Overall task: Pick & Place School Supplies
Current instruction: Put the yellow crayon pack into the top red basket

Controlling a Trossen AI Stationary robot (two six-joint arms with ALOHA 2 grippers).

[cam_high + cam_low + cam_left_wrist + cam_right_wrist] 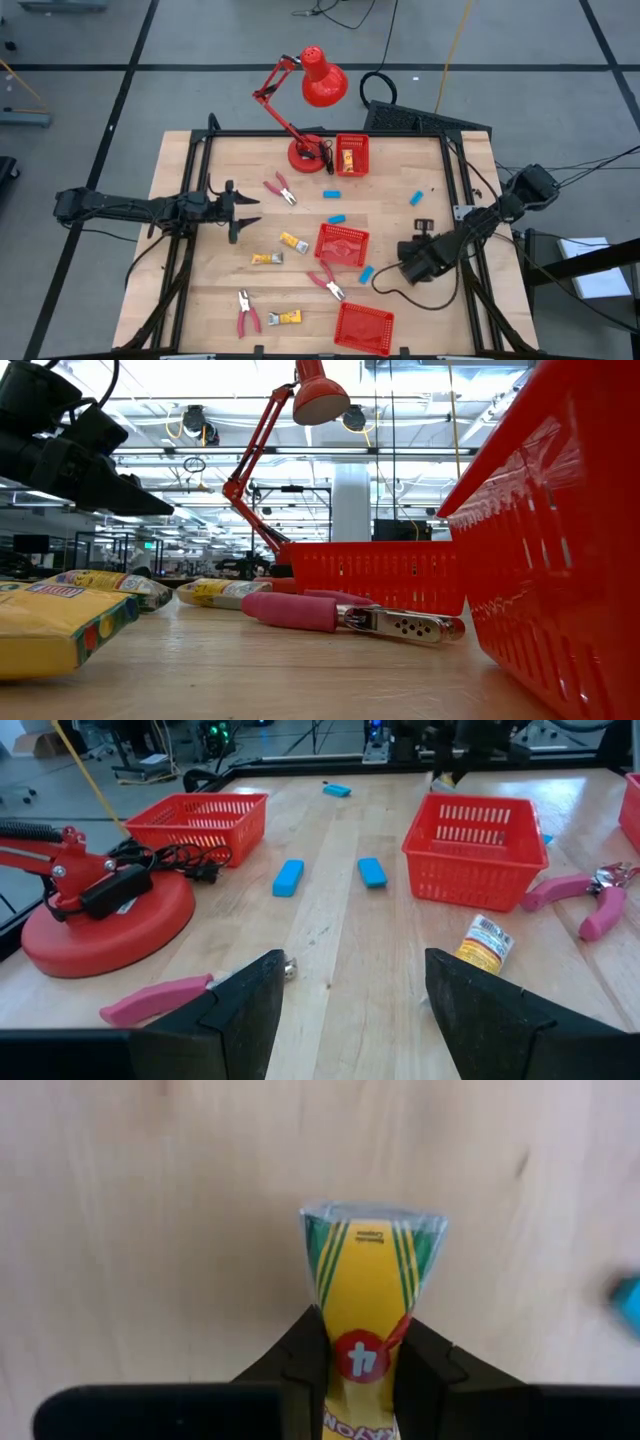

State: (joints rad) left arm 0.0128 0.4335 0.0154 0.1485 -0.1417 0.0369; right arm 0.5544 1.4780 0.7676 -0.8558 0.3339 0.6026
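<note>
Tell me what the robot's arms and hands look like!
Both arms are thin, dark and jointed, with black cables trailing off them. The left hand ends in two flat black fingers with slanted tips. The right hand has the same blocky black fingers.

A lab hall: strip ceiling lights [200, 405], equipment racks [290, 525], taped floor [130, 66].

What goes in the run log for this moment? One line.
right gripper: shut on yellow crayon pack | left gripper: open, waiting above table | baskets: not reached
</note>
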